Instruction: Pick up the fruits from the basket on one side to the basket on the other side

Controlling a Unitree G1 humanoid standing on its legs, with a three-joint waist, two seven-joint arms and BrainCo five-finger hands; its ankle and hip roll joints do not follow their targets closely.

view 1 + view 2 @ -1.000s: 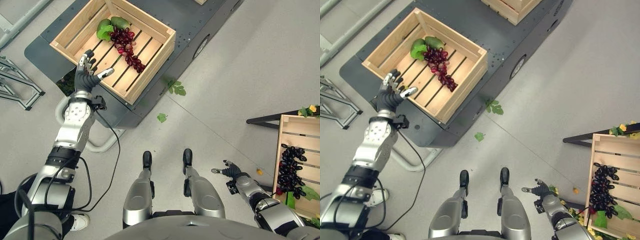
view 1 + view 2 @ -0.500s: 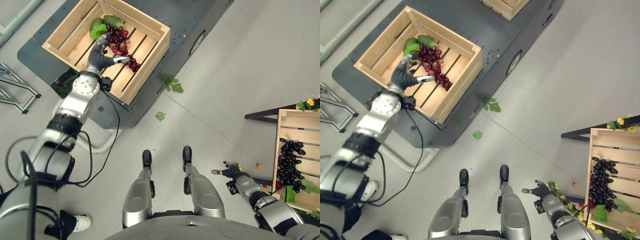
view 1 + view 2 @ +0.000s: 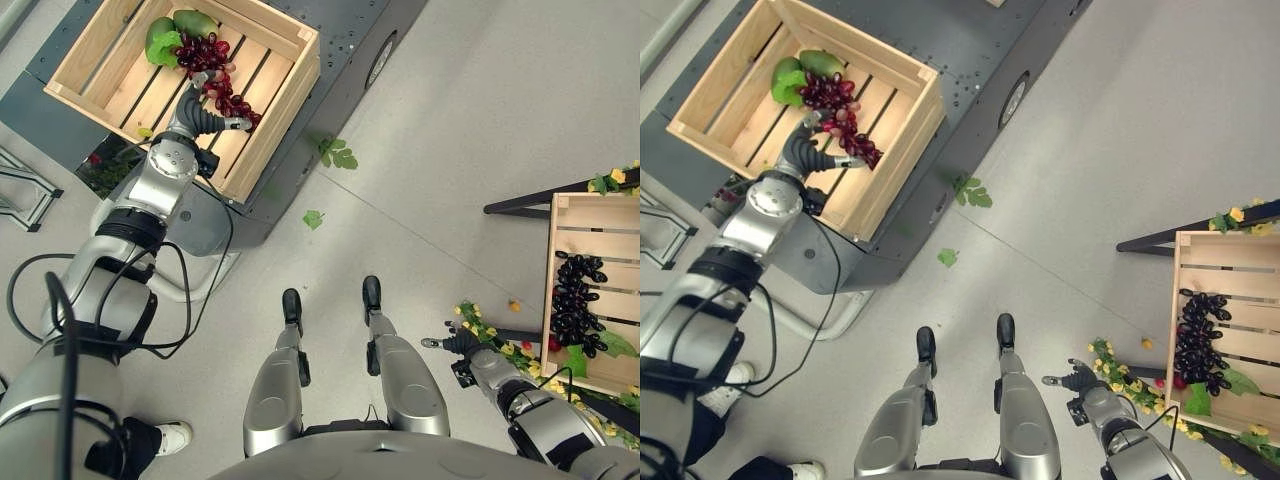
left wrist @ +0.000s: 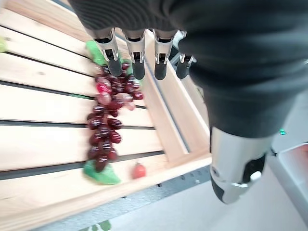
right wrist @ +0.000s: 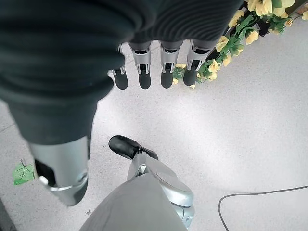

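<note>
- The right hand (image 3: 462,343) is held well above the grey floor (image 3: 450,150), its fingers straight and relaxed, with nothing in them.
- Just beside it, yellow artificial flowers with green leaves (image 3: 490,335) are wound along a black leg of the stand that holds a pale slatted wooden crate (image 3: 556,290) at the robot's right.
- A long bunch of dark, almost black grapes (image 3: 578,305) is seen lying lengthwise in that crate, with green leaves at its near end.
- Loose green leaves (image 3: 314,219) are scattered on the floor between the two crates.
- The left hand (image 3: 202,110) is reached into a second pale slatted wooden crate (image 3: 285,95) set on a dark grey platform (image 3: 345,40), near the crate's near right edge.
- Its fingers (image 4: 137,60) are spread wide above a bunch of dark red grapes (image 4: 107,126), thumb apart; whether the tips touch cannot be told.
- The red bunch is laid diagonally across the slats, glossy, with green leaves at both ends, and a green fruit (image 3: 195,22) at the far corner.
</note>
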